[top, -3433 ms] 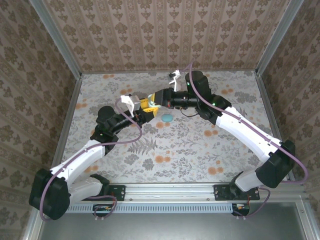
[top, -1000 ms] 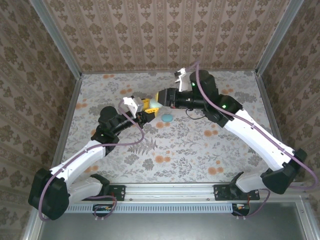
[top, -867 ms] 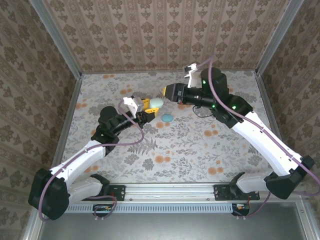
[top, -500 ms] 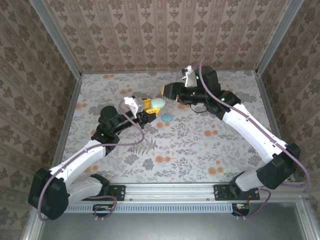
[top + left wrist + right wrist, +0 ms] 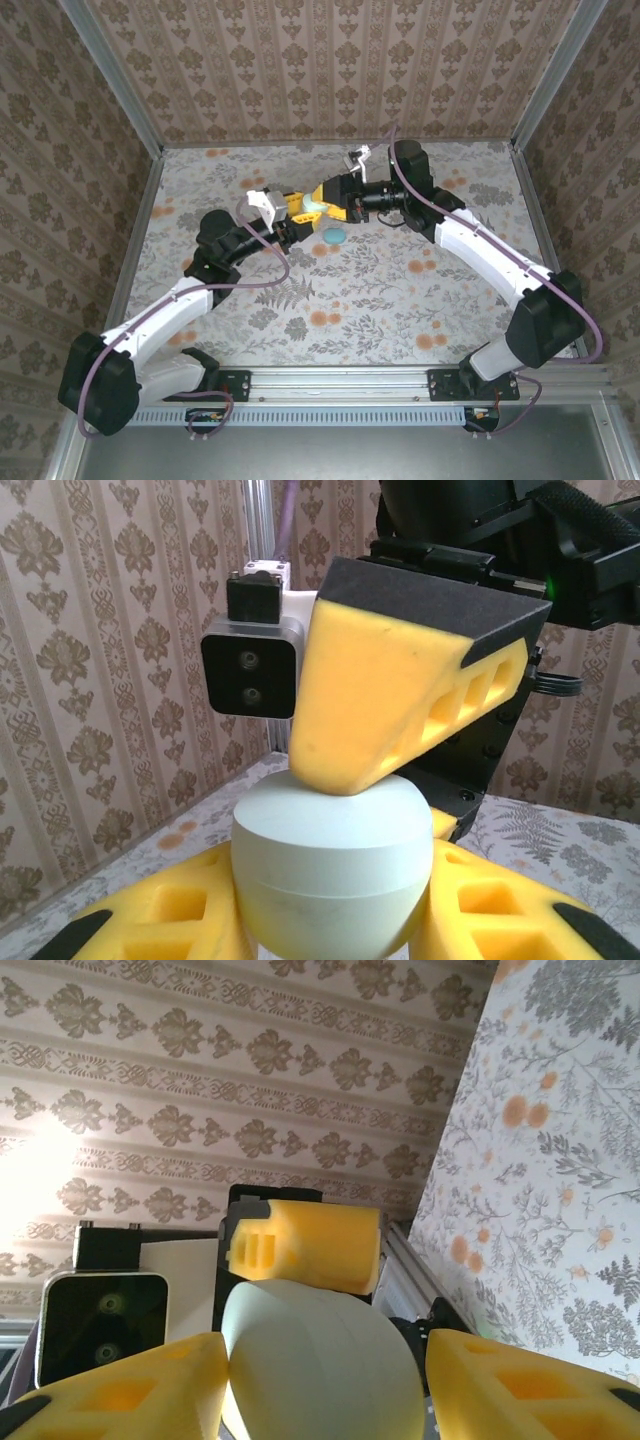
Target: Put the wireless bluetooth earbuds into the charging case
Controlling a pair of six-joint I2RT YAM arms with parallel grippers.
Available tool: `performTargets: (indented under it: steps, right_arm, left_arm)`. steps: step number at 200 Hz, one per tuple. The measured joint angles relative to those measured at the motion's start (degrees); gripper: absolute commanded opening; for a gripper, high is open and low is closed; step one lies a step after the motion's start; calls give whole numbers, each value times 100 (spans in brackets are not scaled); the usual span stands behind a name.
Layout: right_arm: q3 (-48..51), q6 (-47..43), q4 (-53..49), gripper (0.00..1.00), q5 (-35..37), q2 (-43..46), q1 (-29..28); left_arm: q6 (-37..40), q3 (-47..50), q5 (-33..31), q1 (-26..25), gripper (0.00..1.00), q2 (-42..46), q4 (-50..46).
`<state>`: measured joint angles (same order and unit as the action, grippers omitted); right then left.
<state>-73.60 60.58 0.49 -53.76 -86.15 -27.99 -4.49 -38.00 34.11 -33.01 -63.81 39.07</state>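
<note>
1. The right claw (image 5: 326,195), clear of the charging case (image 5: 330,870) a moment ago, is back at it, with one yellow finger (image 5: 390,690) resting on the lid.
2. Its jaws stand part-open: one finger touches the case, and the other sits just beside it with a gap.
3. The left claw (image 5: 296,213) still clamps the case from both sides.
4. A teal pebble-shaped piece (image 5: 333,236) lies on the table (image 5: 400,300) near the case.
5. The right claw seems to be setting up to open the closed lid. No bud can go in until it does.

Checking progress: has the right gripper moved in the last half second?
Yes. The right gripper has swung left and nearer, toward the loose teal object, up to the pale case in the left gripper.
</note>
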Motion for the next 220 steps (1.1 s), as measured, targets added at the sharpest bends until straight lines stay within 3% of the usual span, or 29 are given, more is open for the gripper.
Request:
performTargets:
  steps: [67,99,114,147,186,220]
  right_arm:
    - [275,592,800,28,-455,-28,118]
    - [455,557,831,21,-400,20,188]
    - [603,520,815,21,-302,96,238]
    - [927,450,815,20,17,295,400]
    - [2046,83,761,20,1134,813,975]
    - [2494,-389,496,21,1718,232,1032]
  left_arm:
    - [-63,-9,61,-2,34,-31,66]
    - [17,-13,52,-31,54,-31,-229]
    - [76,-42,44,-33,68,-31,-407]
    - [133,-52,9,-33,84,-31,-682]
    - [330,125,-409,-33,91,551,-1261]
    - [437,236,-1038,-33,96,1178,-1696]
